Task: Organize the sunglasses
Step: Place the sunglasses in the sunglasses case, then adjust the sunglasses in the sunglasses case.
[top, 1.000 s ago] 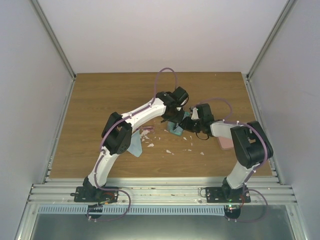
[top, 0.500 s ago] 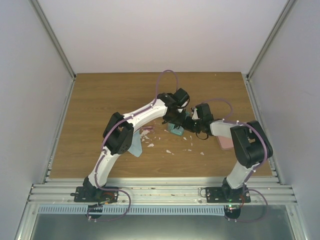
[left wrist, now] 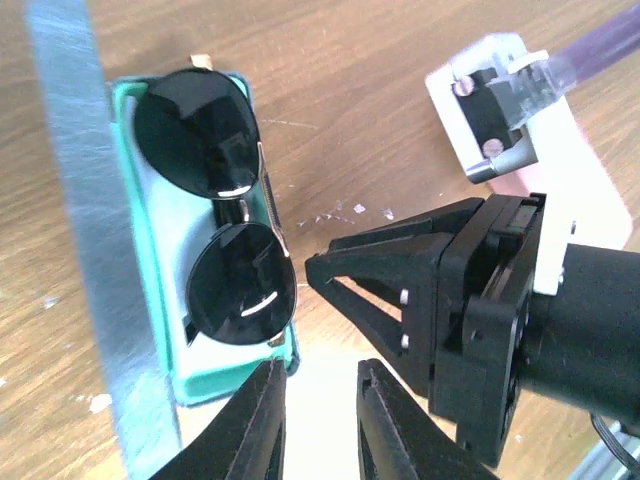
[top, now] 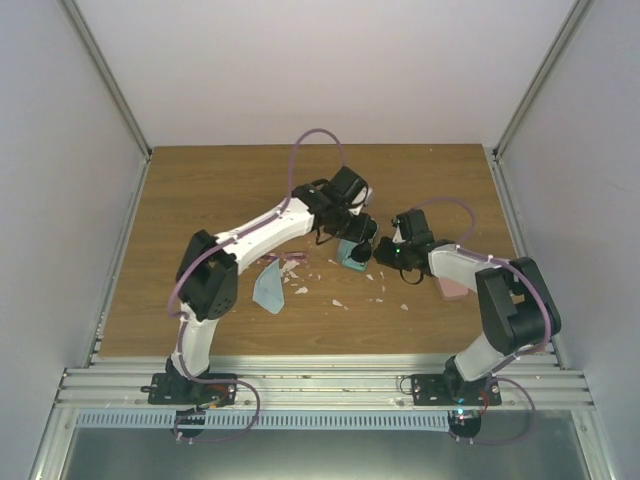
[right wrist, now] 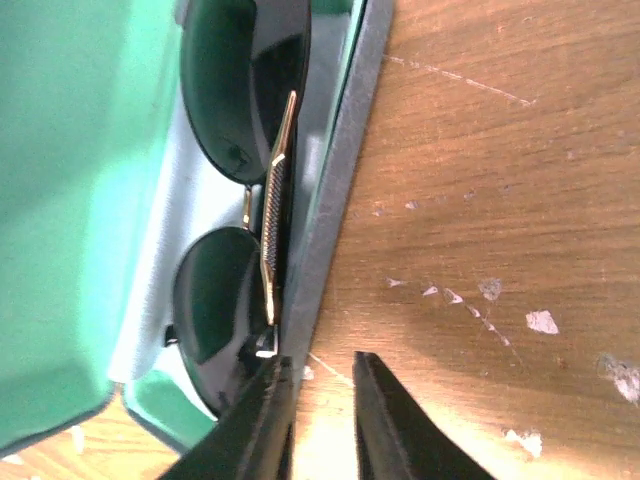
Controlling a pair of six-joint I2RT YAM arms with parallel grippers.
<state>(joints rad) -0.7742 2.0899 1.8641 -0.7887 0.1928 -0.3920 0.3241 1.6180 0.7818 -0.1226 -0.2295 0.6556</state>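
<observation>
Left jaws and right jaws hang slightly parted and empty beside the open case [left wrist: 215,372] on the bench [left wrist: 400,60]; a clumsy push to shut it could jolt out the black sunglasses [left wrist: 215,210] lying inside.

The table [top: 200,200] is wood-grain board with a dull sheen, scuffed and speckled with pale flecks. The black sunglasses [left wrist: 225,200] have glossy dark lenses that mirror the light, joined by thin, shiny gold-coloured metal. The open case [left wrist: 128,240] around them has a smooth teal lining and a matt blue-grey outer skin. The left gripper [left wrist: 320,425] is matt black plastic. The light blue cloth [top: 268,290] looks soft and unshiny; the pink case [top: 452,288] looks smooth.
</observation>
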